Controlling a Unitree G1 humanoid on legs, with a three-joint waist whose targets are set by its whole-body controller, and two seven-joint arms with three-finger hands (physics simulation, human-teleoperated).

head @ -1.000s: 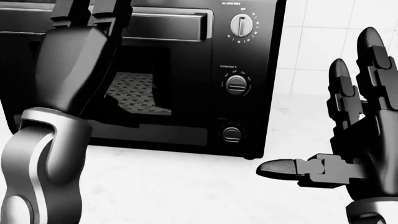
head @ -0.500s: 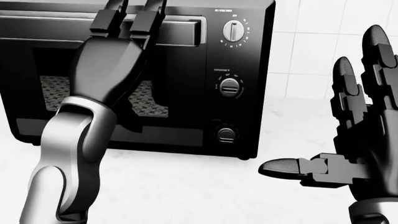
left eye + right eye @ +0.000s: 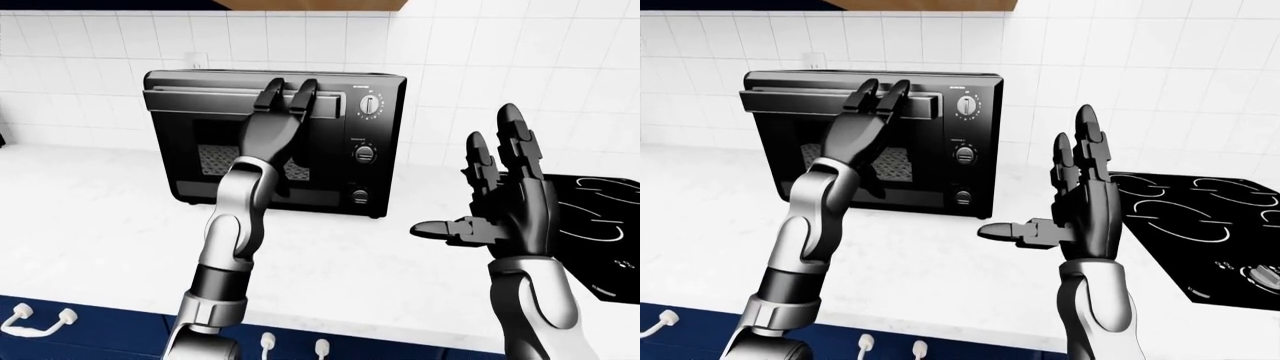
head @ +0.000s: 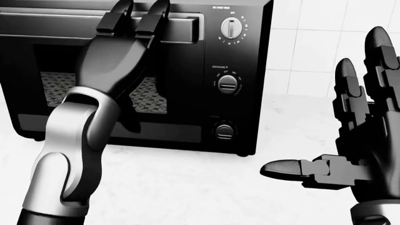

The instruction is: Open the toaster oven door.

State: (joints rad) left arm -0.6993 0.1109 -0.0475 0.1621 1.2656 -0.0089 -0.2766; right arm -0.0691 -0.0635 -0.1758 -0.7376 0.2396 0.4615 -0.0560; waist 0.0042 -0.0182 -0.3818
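The black toaster oven (image 4: 250,117) stands on the white counter (image 3: 90,217) against the tiled wall. Its glass door (image 4: 56,89) has a bar handle (image 4: 184,29) along the top, and in the right-eye view the door's top edge (image 3: 770,101) stands slightly out from the body. My left hand (image 4: 136,14) lies on the handle with its bent fingers (image 4: 156,16) reaching over the handle's top edge; the thumb is hidden. My right hand (image 4: 331,117) is held up, open and empty, to the right of the oven and apart from it.
Three knobs (image 4: 230,27) run down the oven's right panel. A black cooktop (image 3: 1200,217) lies in the counter at the right. Dark blue cabinets with white handles (image 3: 35,322) show below the counter edge.
The whole picture has shifted, so the camera moved. My left hand has gone from about the handle's middle to its right part and now sits lower over it. The right hand has held still.
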